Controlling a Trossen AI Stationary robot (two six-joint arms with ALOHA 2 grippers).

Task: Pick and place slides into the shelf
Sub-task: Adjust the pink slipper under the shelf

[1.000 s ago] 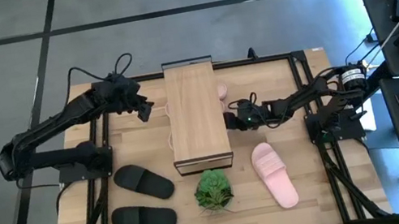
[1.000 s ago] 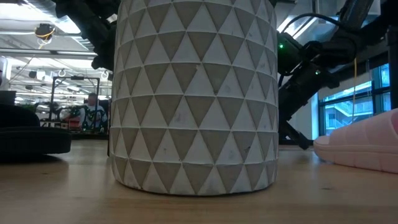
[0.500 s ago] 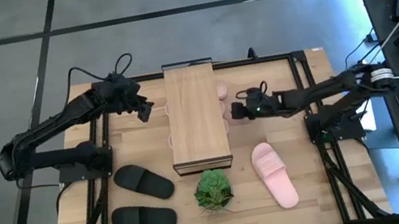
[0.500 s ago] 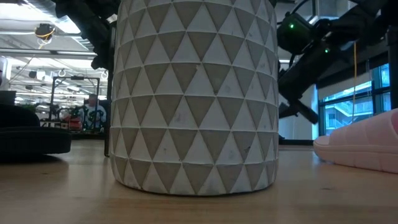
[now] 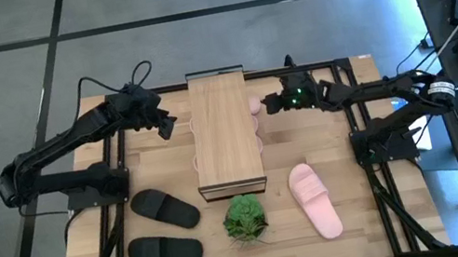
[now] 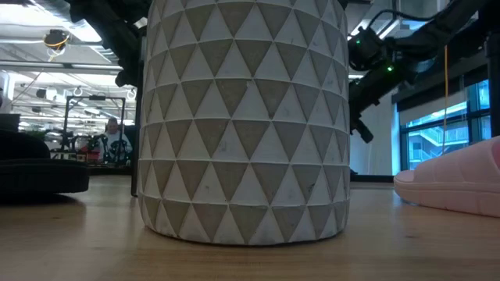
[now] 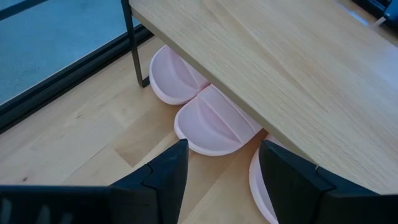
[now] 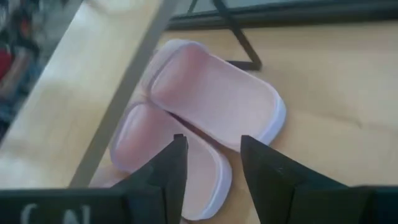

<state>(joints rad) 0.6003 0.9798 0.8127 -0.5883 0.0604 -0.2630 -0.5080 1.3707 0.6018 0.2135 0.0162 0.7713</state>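
Change: the right gripper (image 5: 268,105) had swung from beside the middle of the shelf (image 5: 224,134) toward its far end; the left gripper (image 5: 169,128) had not moved.
High view, shelf: it lay lengthwise at the table's middle, with pink slides poking out on both long sides.
High view, loose slides: 1 pink slide (image 5: 314,199) lay near the right front, apart from the shelf; 2 black slides (image 5: 164,208) (image 5: 165,250) lay at the left front.
High view, plant: a green potted plant (image 5: 245,217) stood just in front of the shelf.
Low view: the plant's patterned pot (image 6: 244,117) filled the middle, the pink slide (image 6: 453,181) at right, a black slide (image 6: 43,173) at left.
Left wrist view: the fingers (image 7: 166,171) stood apart, empty, above pink slide ends (image 7: 213,121) under the shelf plank (image 7: 292,74).
Right wrist view: the fingers (image 8: 171,165) stood apart, holding nothing, over 2 pink slides (image 8: 217,99) at the shelf's edge.
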